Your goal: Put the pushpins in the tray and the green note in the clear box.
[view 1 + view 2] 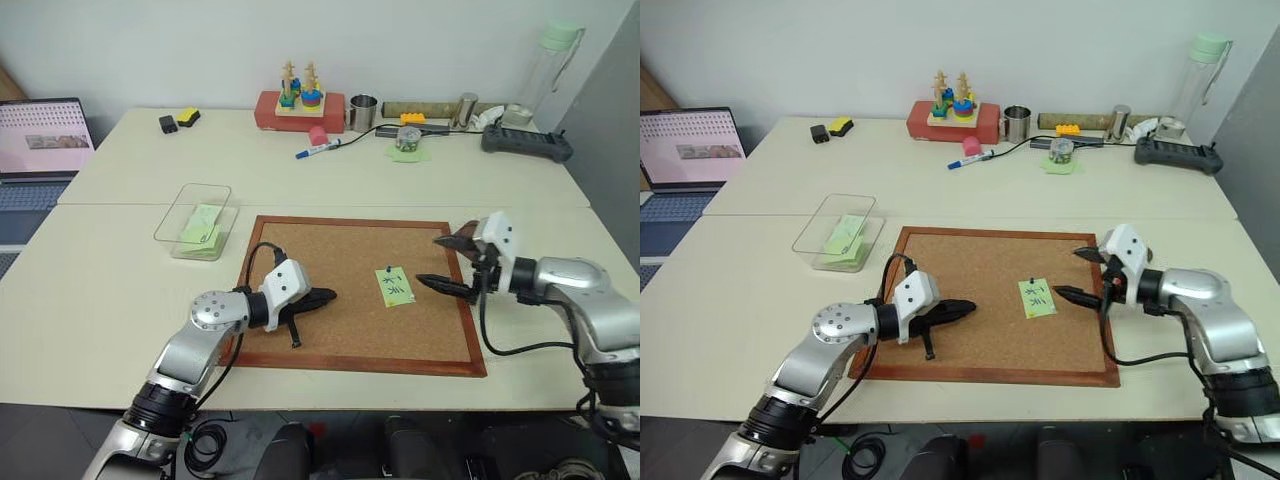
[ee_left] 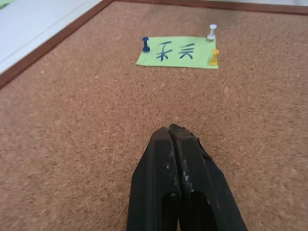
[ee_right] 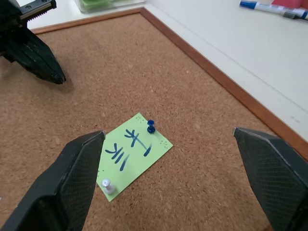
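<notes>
Three pushpins sit on the green note (image 1: 396, 288): a blue pushpin (image 2: 146, 44), a white pushpin (image 2: 211, 32) and a yellow pushpin (image 2: 214, 57), each at a corner or edge of the paper. The note lies flat on the cork board (image 1: 330, 260), right of centre in the head view, with dark handwritten strokes on it. Left gripper (image 1: 325, 297) hovers low over the cork at lower centre-left, fingers pressed together with nothing between them, tip aimed toward the note but well apart from it. Right gripper (image 1: 448, 262) is at the right side of the board, fingers spread wide, one finger up and one down close beside the note's right edge; in the right wrist view the note lies between the two fingers, not touched as far as can be told. Clear box (image 1: 195, 221) sits on the table (image 1: 120, 290) just off the board's upper-left corner, with light-green paper sheets (image 1: 203, 228) already inside. Far edge of the table, top of frame: a red toy stand (image 1: 298, 106), metal cup (image 1: 362, 112), blue marker (image 1: 318, 151), clear bottle (image 1: 545, 70). Laptop (image 1: 40, 140) at the upper left.
</notes>
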{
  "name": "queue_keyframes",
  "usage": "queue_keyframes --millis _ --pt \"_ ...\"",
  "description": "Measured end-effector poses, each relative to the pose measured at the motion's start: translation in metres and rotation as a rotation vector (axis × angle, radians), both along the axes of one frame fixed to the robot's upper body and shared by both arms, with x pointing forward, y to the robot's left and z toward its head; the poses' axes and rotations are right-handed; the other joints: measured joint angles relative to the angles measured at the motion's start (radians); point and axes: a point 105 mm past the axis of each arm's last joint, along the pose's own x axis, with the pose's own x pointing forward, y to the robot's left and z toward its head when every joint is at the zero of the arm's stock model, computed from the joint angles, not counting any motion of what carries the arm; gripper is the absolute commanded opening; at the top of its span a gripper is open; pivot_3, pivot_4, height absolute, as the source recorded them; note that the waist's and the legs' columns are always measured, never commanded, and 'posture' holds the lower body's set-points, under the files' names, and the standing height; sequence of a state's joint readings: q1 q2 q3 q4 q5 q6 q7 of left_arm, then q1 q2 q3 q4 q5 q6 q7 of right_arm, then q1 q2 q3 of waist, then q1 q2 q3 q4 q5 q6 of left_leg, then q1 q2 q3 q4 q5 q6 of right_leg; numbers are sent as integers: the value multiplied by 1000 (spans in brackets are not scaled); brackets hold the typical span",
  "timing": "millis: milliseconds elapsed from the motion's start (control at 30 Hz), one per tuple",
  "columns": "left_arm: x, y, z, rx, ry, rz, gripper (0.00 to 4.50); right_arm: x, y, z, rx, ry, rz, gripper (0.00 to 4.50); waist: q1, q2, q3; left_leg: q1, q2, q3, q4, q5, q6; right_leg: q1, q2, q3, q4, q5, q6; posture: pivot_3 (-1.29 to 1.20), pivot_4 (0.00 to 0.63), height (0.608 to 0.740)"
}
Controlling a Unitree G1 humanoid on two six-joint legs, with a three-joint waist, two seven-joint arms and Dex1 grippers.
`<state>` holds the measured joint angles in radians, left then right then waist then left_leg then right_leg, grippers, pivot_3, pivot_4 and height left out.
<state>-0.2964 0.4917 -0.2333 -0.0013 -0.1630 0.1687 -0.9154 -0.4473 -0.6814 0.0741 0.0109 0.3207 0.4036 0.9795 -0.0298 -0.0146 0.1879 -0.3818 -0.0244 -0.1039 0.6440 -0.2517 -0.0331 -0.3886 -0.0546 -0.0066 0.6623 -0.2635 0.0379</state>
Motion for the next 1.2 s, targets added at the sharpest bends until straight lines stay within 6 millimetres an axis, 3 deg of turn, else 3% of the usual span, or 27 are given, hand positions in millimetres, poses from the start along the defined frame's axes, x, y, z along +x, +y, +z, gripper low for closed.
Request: queue_keyframes --millis 133,333,400,1067,1200 --pt "0 -2 -6 2 -2 2 24 17 20 -12 -38 17 38 4500 0 0 0 1 0 -1 0 0 0 0 0 -1 1 0 0 0 150 740" --pt "-2 -3 -7 6 -13 -3 24 27 30 -31 -63 53 73 4500 1 0 0 0 0 -1 0 0 0 0 0 0 1 0 0 0 150 740" --pt "-3 -2 -7 4 -13 1 7 29 31 -34 -60 58 74 4311 1 0 0 1 0 -1 0 0 0 0 0 0 1 0 0 0 150 740" --pt "-6 1 -8 10 -17 13 0 29 38 -40 -54 66 122 23 -1 1 0 1 0 -1 0 0 0 0 0 0 1 0 0 0 150 740" --pt "-6 2 -9 12 -16 13 0 29 38 -40 -62 65 132 23 -1 1 0 1 0 -1 0 0 0 0 0 0 2 0 0 0 150 740"
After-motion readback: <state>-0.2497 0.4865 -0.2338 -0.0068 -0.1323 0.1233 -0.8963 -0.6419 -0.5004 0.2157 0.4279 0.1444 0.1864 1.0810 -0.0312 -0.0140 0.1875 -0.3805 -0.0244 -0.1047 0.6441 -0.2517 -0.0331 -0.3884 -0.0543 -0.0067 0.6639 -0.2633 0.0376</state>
